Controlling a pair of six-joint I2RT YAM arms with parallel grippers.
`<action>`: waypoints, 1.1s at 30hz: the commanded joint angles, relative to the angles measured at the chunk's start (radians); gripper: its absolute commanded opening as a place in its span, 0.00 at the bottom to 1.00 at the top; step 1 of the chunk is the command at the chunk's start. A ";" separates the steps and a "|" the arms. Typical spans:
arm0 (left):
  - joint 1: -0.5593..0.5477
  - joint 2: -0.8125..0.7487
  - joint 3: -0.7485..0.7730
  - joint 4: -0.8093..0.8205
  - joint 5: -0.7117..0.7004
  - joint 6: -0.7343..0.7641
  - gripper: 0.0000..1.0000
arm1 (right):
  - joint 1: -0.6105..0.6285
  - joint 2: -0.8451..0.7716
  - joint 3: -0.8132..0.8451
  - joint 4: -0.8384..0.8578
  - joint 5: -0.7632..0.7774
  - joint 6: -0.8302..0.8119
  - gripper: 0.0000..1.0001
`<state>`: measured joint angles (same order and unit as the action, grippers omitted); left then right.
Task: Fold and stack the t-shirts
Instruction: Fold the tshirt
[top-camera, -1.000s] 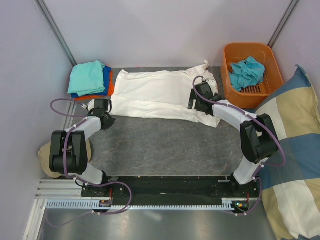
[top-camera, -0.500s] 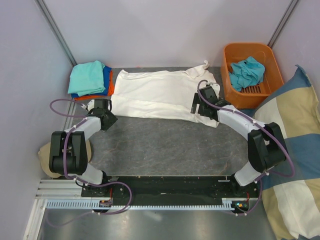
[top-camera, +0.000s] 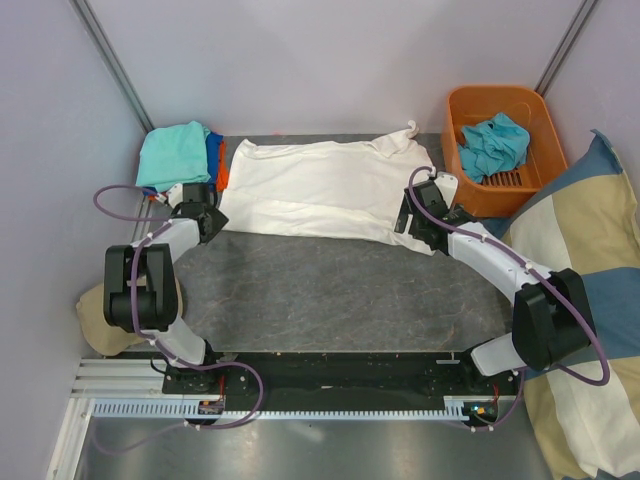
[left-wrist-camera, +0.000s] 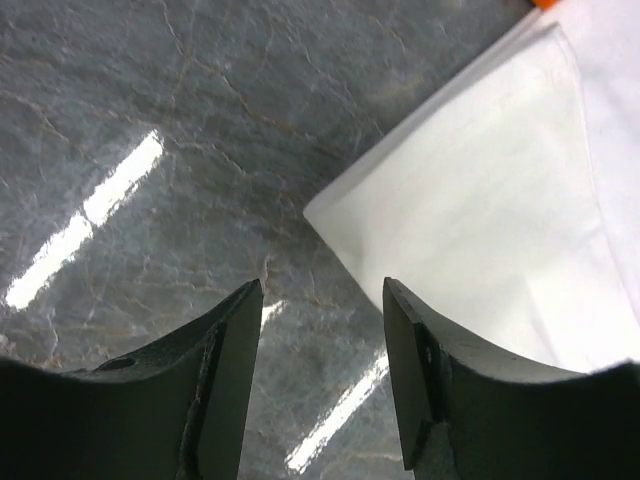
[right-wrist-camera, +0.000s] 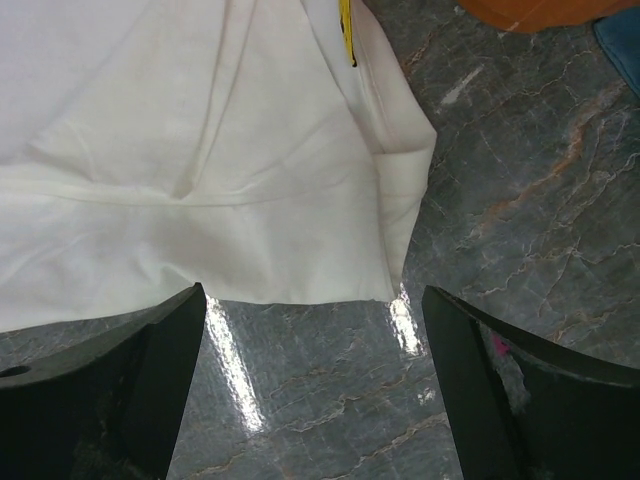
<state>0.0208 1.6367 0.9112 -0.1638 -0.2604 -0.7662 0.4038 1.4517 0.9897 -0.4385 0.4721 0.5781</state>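
We find the spread t-shirt (top-camera: 320, 190) lying across the far half of the table (top-camera: 330, 290). Just beside its left edge, in the far-left corner, sits the stack of folded t-shirts (top-camera: 175, 155). To the shirt's right stands the basket (top-camera: 455, 130), with a crumpled t-shirt (top-camera: 492, 145) in it. The cushion (top-camera: 590, 300) lies right of the table and the cap (top-camera: 90, 315) left of it. We place the left gripper (left-wrist-camera: 320, 290) just before the shirt's near-left corner, and the right gripper (right-wrist-camera: 315, 300) at its near-right corner.
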 joint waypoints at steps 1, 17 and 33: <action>0.034 0.038 0.048 0.058 -0.005 0.027 0.59 | 0.000 -0.028 -0.005 -0.014 0.030 0.008 0.98; 0.053 0.161 0.160 0.070 0.098 -0.012 0.58 | -0.006 -0.019 0.004 -0.022 0.026 0.005 0.98; 0.053 0.121 0.135 -0.019 0.089 0.011 0.42 | -0.008 -0.056 -0.008 -0.060 0.019 0.020 0.98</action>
<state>0.0708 1.8000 1.0466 -0.1562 -0.1722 -0.7650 0.3992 1.4418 0.9894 -0.4839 0.4728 0.5816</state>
